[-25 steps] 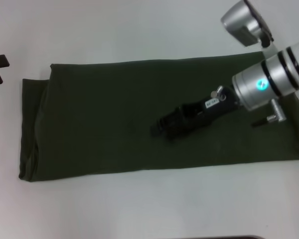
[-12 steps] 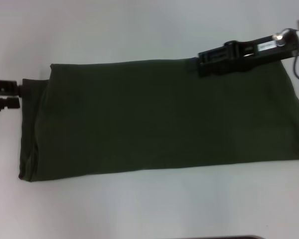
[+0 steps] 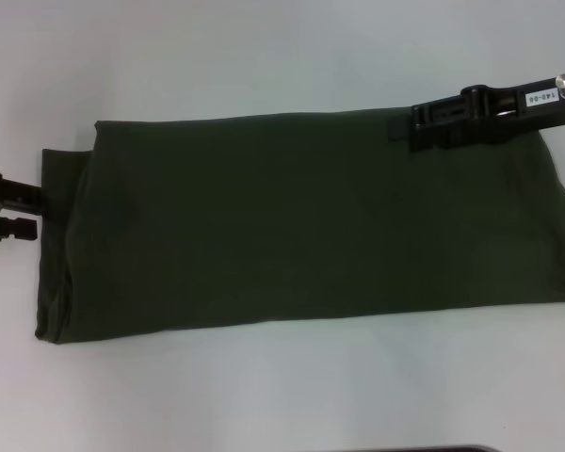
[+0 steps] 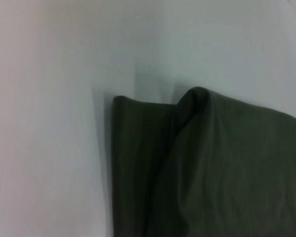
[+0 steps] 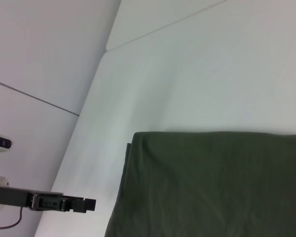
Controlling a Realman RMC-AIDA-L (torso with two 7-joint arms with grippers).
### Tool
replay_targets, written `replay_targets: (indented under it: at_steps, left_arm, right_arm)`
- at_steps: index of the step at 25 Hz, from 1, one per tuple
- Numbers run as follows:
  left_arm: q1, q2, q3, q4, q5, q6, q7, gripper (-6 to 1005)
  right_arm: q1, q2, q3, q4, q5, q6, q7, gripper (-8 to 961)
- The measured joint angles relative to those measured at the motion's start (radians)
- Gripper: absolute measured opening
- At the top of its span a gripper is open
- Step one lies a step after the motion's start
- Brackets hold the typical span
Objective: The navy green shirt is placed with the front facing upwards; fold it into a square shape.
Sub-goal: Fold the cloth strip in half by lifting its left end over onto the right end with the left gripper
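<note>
White table [image 3: 264,56] carries the shirt [image 3: 301,221] as a long band across mid-frame; right gripper [image 3: 400,127] has withdrawn to its upper-right edge, left gripper [image 3: 28,215] nears the left end, both empty, the left part open, the right's openness unclear, so the crosswise fold looks next.

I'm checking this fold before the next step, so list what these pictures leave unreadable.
- The shirt: its right end is cut off by the head view's edge; chest lettering and neck label are folded out of sight.
- Left tool: partly cropped at the head view's left edge, beside the shirt's left end; it is part open.
- Right tool: over the far edge; whether it grips or touches cloth is unclear.
</note>
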Motion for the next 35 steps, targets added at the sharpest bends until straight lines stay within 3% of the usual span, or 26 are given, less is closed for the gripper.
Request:
replay_targets:
  at_steps: [8, 17, 22, 35]
  left_arm:
    - [-0.032, -0.023, 0.015, -0.079, -0.030, -0.002, -0.002, 579]
    - [-0.040, -0.055, 0.053, -0.095, -0.022, -0.109, -0.008, 579]
    - [-0.040, -0.057, 0.101, -0.098, -0.014, -0.151, -0.012, 579]
    - [-0.045, -0.052, 0.101, -0.095, 0.029, -0.193, -0.045, 580]
  right_arm:
    - [-0.017, -0.006, 0.007, 0.008, 0.001, 0.000, -0.003, 674]
    - [-0.023, -0.007, 0.016, 0.011, 0.000, 0.000, -0.002, 673]
    - [-0.026, -0.007, 0.016, 0.011, 0.000, 0.000, -0.002, 673]
    - [-0.026, -0.003, 0.017, 0.011, 0.000, 0.005, 0.000, 673]
